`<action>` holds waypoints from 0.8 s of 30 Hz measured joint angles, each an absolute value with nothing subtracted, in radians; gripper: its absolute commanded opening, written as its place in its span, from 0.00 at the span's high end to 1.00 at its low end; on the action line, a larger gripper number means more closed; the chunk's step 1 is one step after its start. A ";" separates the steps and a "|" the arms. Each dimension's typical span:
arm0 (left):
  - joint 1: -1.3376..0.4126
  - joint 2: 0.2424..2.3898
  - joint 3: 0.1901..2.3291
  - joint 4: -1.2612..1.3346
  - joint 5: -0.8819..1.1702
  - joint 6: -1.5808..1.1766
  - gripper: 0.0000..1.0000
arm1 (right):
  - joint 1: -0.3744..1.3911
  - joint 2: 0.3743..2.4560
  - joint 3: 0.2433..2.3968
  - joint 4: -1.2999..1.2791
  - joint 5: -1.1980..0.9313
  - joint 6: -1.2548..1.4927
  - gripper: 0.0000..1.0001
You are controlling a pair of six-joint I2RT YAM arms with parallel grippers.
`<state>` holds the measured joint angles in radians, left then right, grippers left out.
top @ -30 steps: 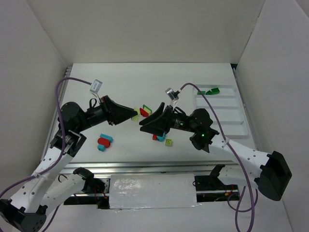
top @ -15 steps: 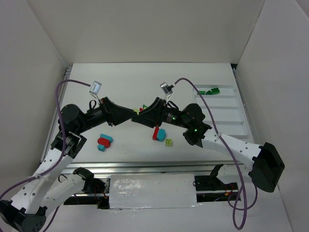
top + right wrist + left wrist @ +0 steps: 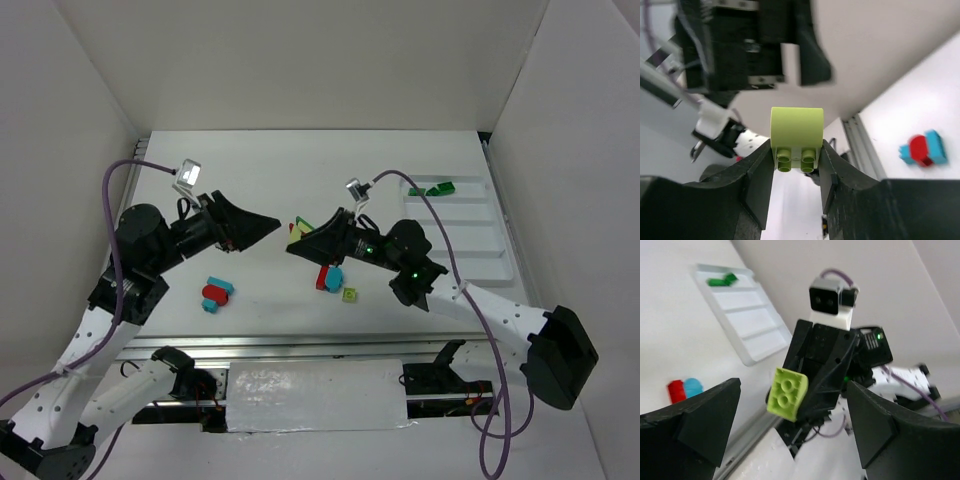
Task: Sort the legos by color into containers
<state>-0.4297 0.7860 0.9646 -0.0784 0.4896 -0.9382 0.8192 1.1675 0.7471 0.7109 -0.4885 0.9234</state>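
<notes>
A yellow-green lego (image 3: 796, 132) sits pinched between the fingers of my right gripper (image 3: 796, 165), studs towards the camera. From above, that gripper (image 3: 296, 243) hangs over the table's middle with the lego (image 3: 297, 232) at its tip. My left gripper (image 3: 272, 224) faces it a short way to the left, open and holding nothing. In the left wrist view the held lego (image 3: 787, 393) shows between my spread left fingers (image 3: 705, 415). The containers are compartments of a white tray (image 3: 470, 235) at the right; dark green legos (image 3: 435, 188) lie in its far compartment.
On the table lie a red and cyan pair (image 3: 215, 294) at the left, another red and cyan pair (image 3: 328, 276) under the right arm, and a small yellow-green brick (image 3: 349, 294) beside it. White walls stand on three sides.
The two grippers met tip to tip. The right one shut on the yellow-green lego, then the left one opened and drew back to the left.
</notes>
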 measured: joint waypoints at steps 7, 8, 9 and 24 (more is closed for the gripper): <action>-0.429 0.804 1.090 -0.350 0.201 -0.828 0.00 | 0.557 1.039 0.608 0.471 -0.375 0.917 1.00; -0.429 0.813 1.101 -0.381 0.169 -0.814 0.00 | 0.514 1.032 0.620 0.381 -0.327 0.916 1.00; -0.429 0.825 1.113 -0.417 0.134 -0.806 0.01 | 0.462 1.035 0.646 0.276 -0.274 0.916 1.00; -0.432 0.994 0.996 -0.616 0.028 -0.698 0.00 | -0.033 1.542 0.986 -0.356 0.146 0.899 1.00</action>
